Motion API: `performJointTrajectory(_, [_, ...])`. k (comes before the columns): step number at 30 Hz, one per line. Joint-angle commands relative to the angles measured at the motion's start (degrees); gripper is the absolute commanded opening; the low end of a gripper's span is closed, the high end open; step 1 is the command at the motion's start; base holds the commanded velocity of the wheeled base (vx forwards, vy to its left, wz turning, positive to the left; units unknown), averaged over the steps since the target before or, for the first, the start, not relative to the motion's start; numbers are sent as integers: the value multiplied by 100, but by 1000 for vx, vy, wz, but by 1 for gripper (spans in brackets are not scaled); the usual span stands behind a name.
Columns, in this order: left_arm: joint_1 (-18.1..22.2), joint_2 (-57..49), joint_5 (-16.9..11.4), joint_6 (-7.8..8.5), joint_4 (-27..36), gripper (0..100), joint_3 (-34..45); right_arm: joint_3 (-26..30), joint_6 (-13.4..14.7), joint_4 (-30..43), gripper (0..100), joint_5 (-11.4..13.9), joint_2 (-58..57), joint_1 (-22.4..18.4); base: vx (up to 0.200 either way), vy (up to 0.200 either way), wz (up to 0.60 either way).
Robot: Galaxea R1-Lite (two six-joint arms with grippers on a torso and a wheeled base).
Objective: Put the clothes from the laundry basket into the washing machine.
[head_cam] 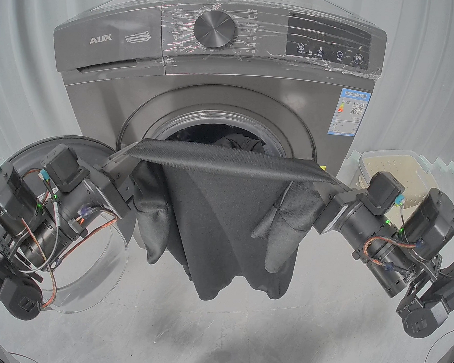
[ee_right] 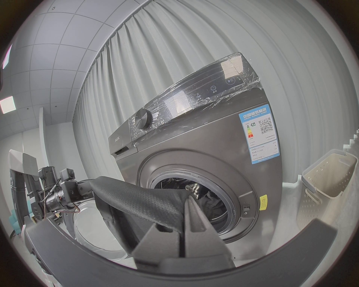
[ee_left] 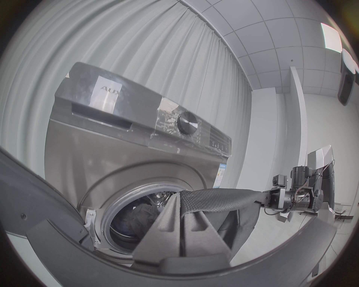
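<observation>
Before the part-loaded washing machine [head_cam: 110, 100], left gripper [head_cam: 125, 160] and right gripper [head_cam: 331, 187] clamp one garment [head_cam: 220, 209].

Head view, centre: the black garment [head_cam: 220, 214] hangs across the frame and covers the lower half of the drum opening [head_cam: 214, 133] and the washing machine [head_cam: 105, 97] front beneath it. I cannot count the dark clothes [head_cam: 239, 141] inside the drum; they merge with the shadow.

The tips of the left gripper [head_cam: 129, 159] and right gripper [head_cam: 332, 182] are buried in the garment's stretched edge.

The laundry basket [head_cam: 414, 169], at mid-right, is half behind the right arm [head_cam: 416, 235], but what I can see of its inside is empty.

The open door [head_cam: 32, 151], at lower left, is largely behind the left arm [head_cam: 28, 219].

The control panel [head_cam: 275, 33] print is too small to read.
</observation>
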Motion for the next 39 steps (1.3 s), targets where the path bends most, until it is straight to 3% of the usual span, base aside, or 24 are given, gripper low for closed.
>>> performJointTrajectory(1, [-54,-191,23,12,-4,0,-4,-176,14,-3,0,-47,-16,-27,0,0,0])
performJointTrajectory(22, [-177,-120,14,20,5,0,-101,-537,111,59,0,-249,-139,-115,0,0,0])
performJointTrajectory(29, [-493,-41,76,29,5,0,-188,-572,120,59,0,-249,-131,-98,0,0,0])
performJointTrajectory(35, [-731,214,111,20,14,0,-566,-238,216,23,0,-179,-51,78,0,0,0])
performJointTrajectory(39, [-827,460,172,47,5,0,-637,263,269,-29,0,-153,63,632,0,0,0])
